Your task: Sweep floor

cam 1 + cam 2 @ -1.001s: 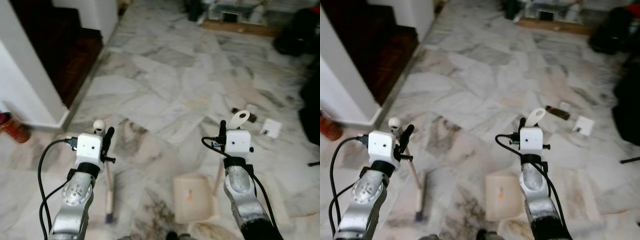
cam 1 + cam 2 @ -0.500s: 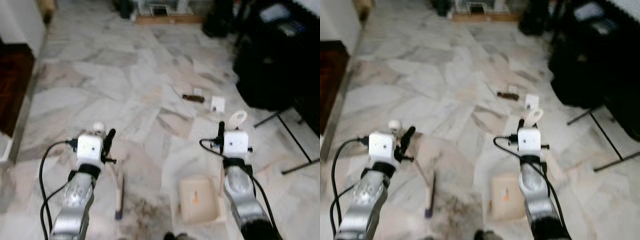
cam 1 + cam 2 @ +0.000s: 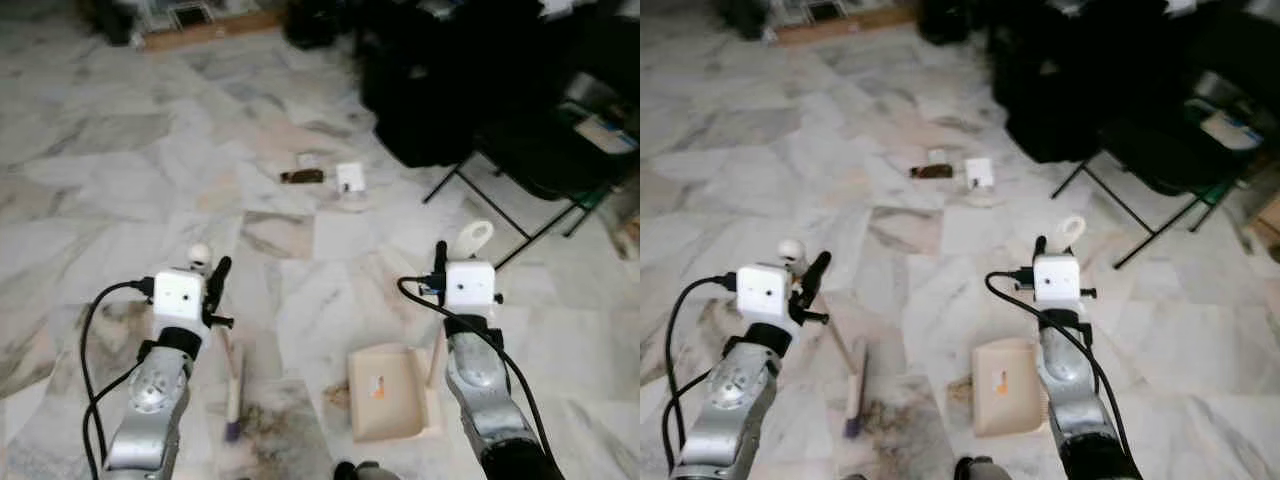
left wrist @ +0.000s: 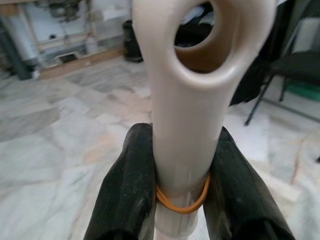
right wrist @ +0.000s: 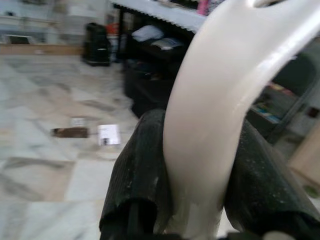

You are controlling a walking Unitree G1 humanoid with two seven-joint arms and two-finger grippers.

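Here: left gripper [image 4: 176,200] clamped on broom handle [image 4: 187,100], brush head [image 3: 235,385] on marble floor [image 3: 120,180] at 7 o'clock. Right gripper [image 5: 200,170] pinching dustpan handle [image 5: 220,100]; dustpan [image 3: 388,392] flat at 5 o'clock. Litter: white card [image 3: 350,178], brown piece [image 3: 301,177] at 12 o'clock.

Broom [image 3: 234,375] left of dustpan [image 3: 388,392] on floor [image 3: 120,170], litter [image 3: 335,179] ahead, chair [image 3: 520,150] right.
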